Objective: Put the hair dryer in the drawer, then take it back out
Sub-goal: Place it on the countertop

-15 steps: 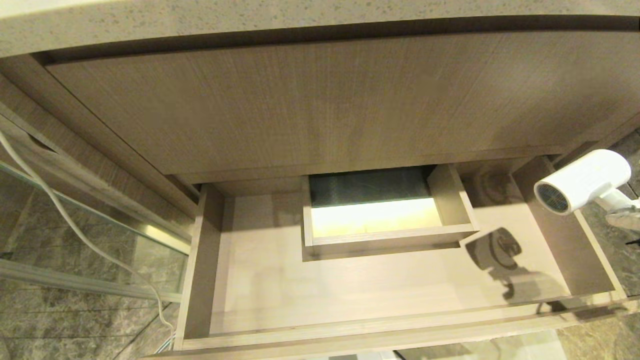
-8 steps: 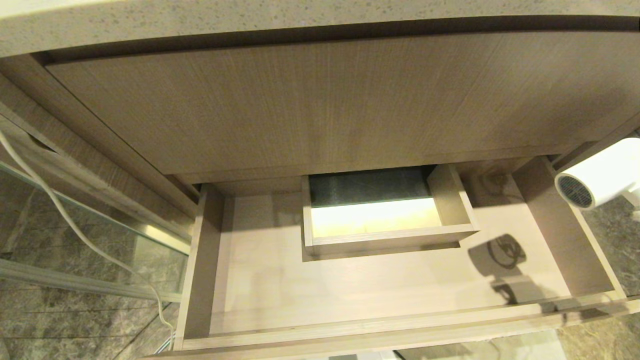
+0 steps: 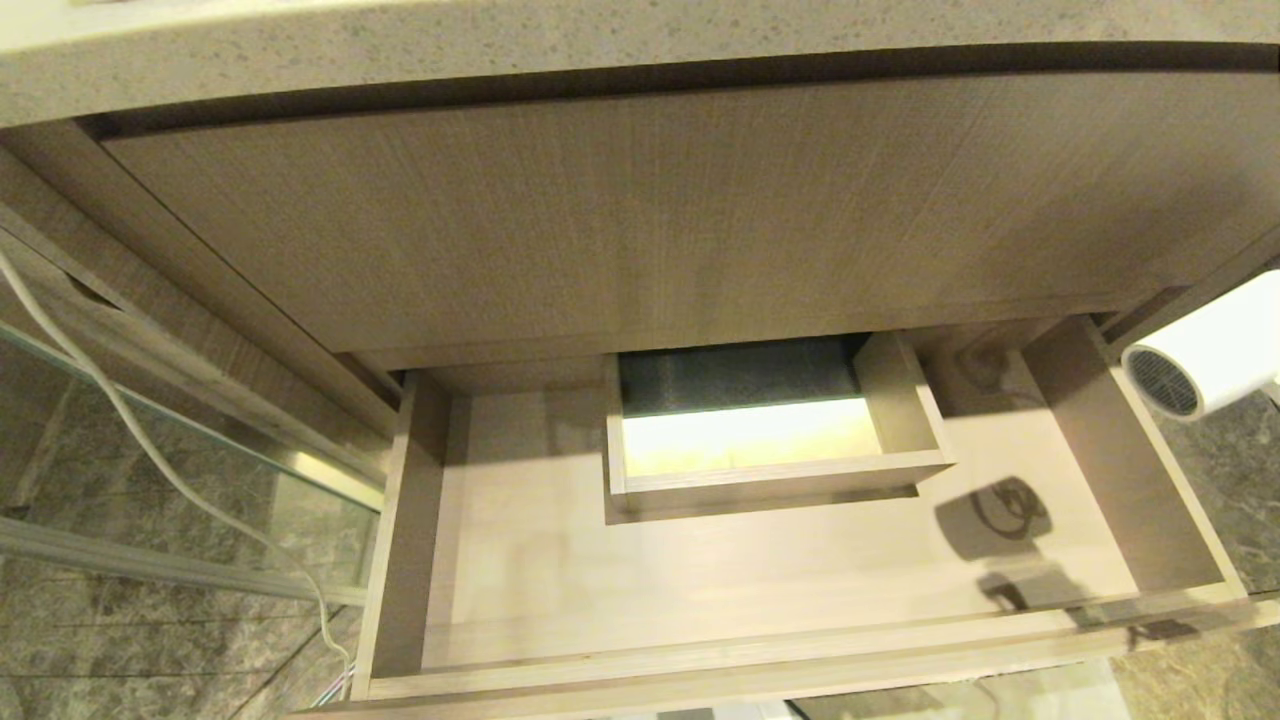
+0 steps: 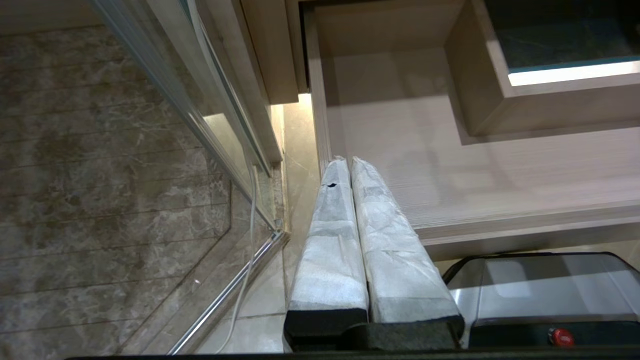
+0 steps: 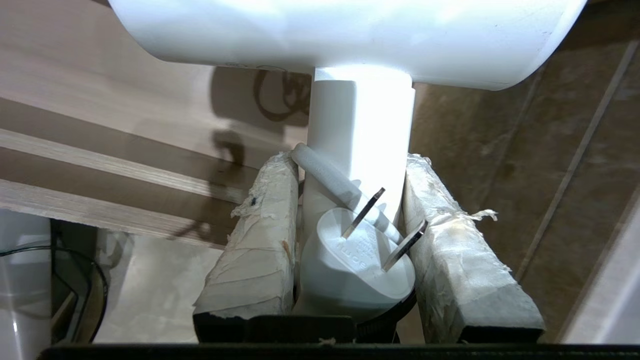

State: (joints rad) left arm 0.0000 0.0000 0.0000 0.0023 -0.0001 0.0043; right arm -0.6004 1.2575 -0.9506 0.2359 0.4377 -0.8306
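Since a second before, the hair dryer [image 3: 1210, 358] had been carried rightward and slightly up, from over the drawer's right wall to the right edge of the head view, where it was partly cut off; its shadow on the drawer floor had shifted slightly toward the near side.

Right gripper [image 5: 350, 165]: partly closed, its taped fingers [image 5: 260, 235] clamped on either side of the dryer's white handle. The plug [image 5: 357, 262], prongs outward, was seen lodged between the fingers against the handle, with a grey stretch of cord [image 5: 325, 172] crossing it.

Dryer held in the air, barrel level, grey mesh grille facing left toward the drawer, clear of the drawer and just beyond its right wall.

Drawer [image 3: 400, 520]: pulled out, nothing lying on its floor; boxed cut-out [image 3: 775, 478] at mid-far, lit from below. Taller wood-grain panel [image 3: 640, 210] and speckled countertop [image 3: 500, 40] noted above it.

Left gripper [image 4: 350, 162]: fingers pressed together, nothing held, idle over the drawer's near left corner. A thin white cable [image 3: 120, 420] and glass panel [image 3: 200, 450] were noted at left, over marble floor.
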